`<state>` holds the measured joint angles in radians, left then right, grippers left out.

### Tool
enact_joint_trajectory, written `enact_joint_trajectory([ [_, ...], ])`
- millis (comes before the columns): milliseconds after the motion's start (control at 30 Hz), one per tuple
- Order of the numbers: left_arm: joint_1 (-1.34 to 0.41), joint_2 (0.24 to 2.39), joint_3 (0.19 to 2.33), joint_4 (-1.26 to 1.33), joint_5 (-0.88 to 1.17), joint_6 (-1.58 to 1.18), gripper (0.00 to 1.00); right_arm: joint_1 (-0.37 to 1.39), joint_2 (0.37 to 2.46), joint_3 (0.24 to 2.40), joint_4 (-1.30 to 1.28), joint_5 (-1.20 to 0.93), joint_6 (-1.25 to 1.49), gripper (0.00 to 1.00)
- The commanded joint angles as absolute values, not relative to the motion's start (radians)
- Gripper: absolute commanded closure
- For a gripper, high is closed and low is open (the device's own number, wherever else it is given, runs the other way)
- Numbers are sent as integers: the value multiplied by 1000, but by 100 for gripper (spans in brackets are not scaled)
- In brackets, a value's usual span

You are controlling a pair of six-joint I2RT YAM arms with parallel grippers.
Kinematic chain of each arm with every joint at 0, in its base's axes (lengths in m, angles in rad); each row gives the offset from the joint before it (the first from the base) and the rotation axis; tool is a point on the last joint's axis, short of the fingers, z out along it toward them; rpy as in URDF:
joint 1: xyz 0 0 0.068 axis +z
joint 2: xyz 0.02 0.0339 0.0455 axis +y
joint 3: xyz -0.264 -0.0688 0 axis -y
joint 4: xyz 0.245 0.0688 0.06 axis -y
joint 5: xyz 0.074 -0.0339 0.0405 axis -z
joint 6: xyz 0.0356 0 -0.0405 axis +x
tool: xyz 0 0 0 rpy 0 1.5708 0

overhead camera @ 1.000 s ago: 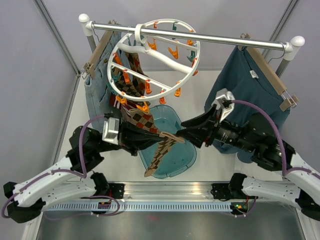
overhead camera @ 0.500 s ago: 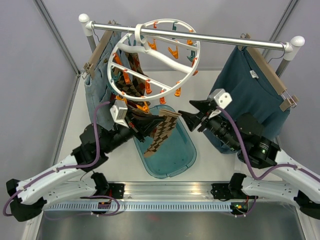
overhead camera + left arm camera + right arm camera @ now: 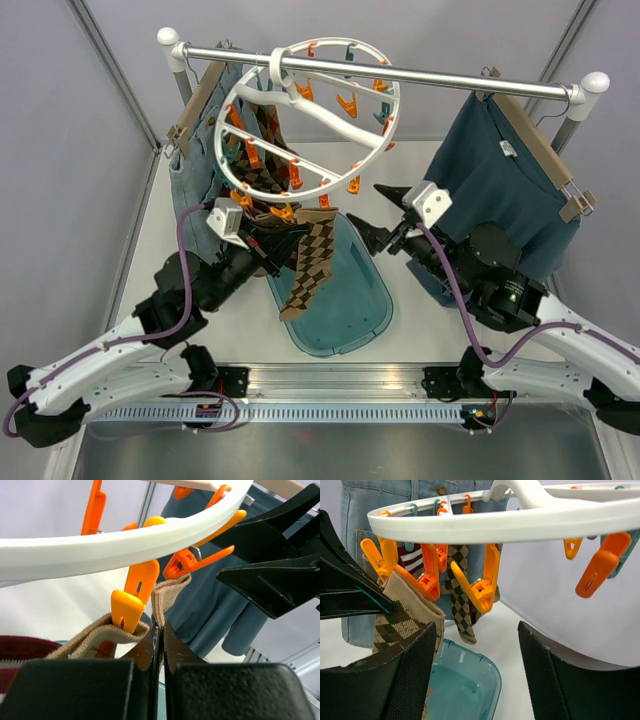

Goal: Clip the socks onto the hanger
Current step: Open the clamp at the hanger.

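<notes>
Round white hanger (image 3: 100, 552) hangs from a metal rail (image 3: 420, 74). Below its rim dangles one argyle sock (image 3: 310, 265) — soft, light, limp, likely to sag. Its ribbed cuff, probably the firmest hold, is pinched flat in the left hand (image 3: 159, 640), just beside an orange clip (image 3: 131, 602). The right hand (image 3: 372, 210) is spread wide, holding nothing.

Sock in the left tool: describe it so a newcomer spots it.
Under the silver metal rail hangs the round white plastic ring hanger. Below its near rim, over the teal plastic tub, dangles the tan argyle sock. Unlike the socks behind, the left tool pinches its cuff.
</notes>
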<state>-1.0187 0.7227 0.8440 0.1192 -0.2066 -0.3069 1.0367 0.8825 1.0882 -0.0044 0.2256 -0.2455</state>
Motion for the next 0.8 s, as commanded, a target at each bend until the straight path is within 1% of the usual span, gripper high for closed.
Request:
enact_joint_trajectory([
  [0,-1022,715,862,88,-288,-339,98,1034,903,1147,43,186,-299,27],
  [400,-1022,713,877,77,-313,-307,98,1026,968,1218,58,137,-339,26],
  [767,-1022,707,882,66,-322,-287,98,1022,1017,1264,64,106,-362,29],
])
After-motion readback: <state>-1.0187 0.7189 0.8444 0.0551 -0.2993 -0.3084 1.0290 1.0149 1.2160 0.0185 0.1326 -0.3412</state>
